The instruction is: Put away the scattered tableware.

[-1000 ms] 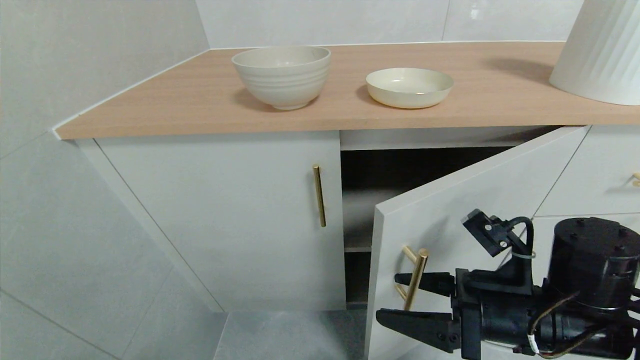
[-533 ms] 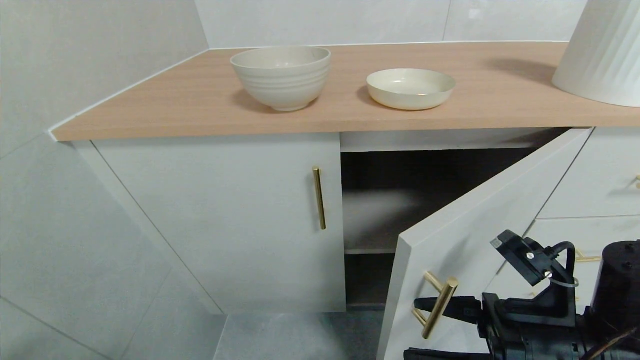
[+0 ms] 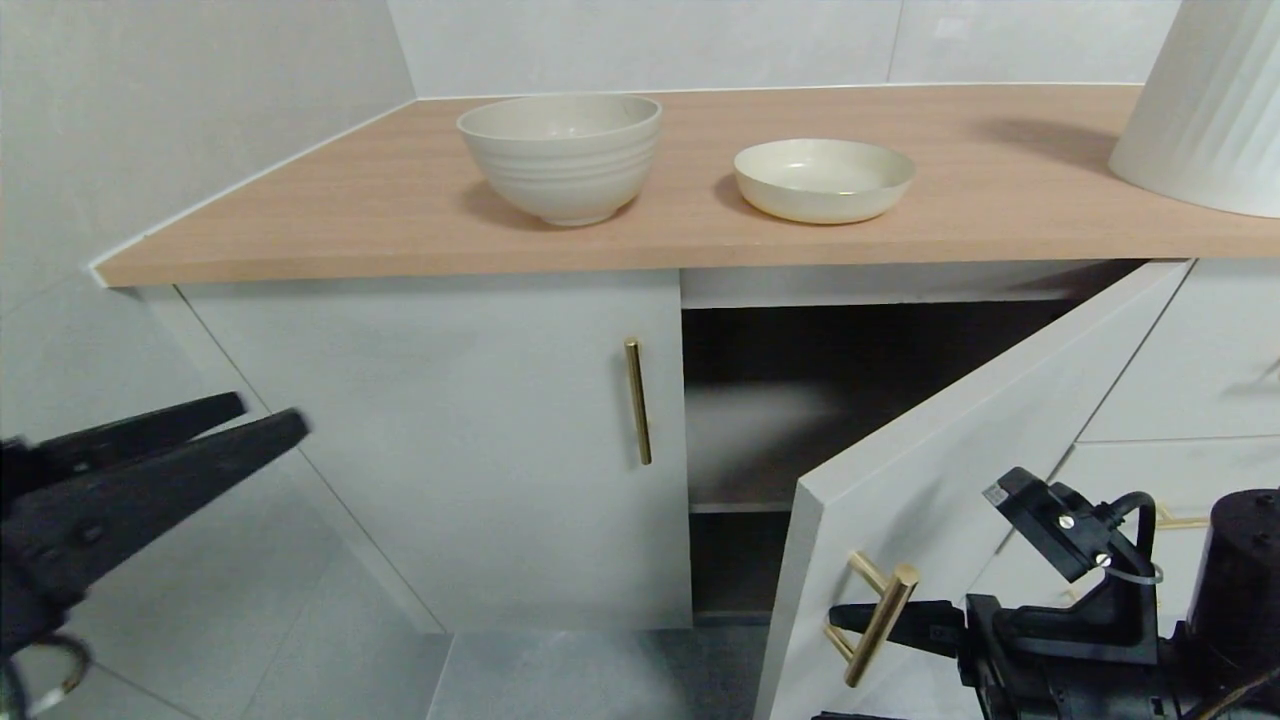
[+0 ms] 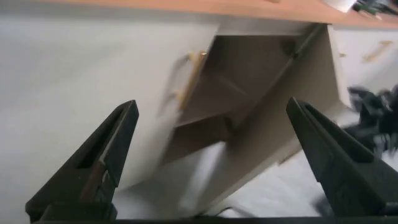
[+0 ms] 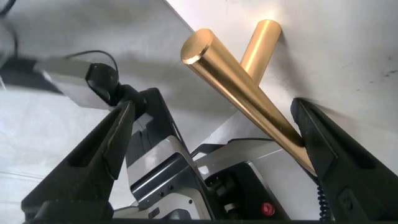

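A deep cream bowl [image 3: 560,155] and a shallow cream dish [image 3: 823,178] stand side by side on the wooden countertop [image 3: 350,215]. Below them the right cabinet door [image 3: 950,450] hangs partly open. My right gripper [image 3: 830,665] is open, its fingers straddling the door's gold handle [image 3: 878,625]. In the right wrist view the gold handle [image 5: 242,99] runs across the right gripper [image 5: 212,106], close to one finger. My left gripper [image 3: 270,412] is low at the left, in front of the wall, open and holding nothing. In the left wrist view the left gripper [image 4: 211,104] faces the cabinet.
A tall white ribbed object [image 3: 1210,110] stands at the counter's far right. The left cabinet door [image 3: 450,440] is closed, with its own gold handle [image 3: 638,400]. A shelf [image 3: 760,440] shows inside the open cabinet. Drawers [image 3: 1200,370] lie to the right, a tiled wall [image 3: 150,150] to the left.
The right door has swung further open, with my right gripper now motionless at its handle. My left gripper has come into the head view at the lower left.
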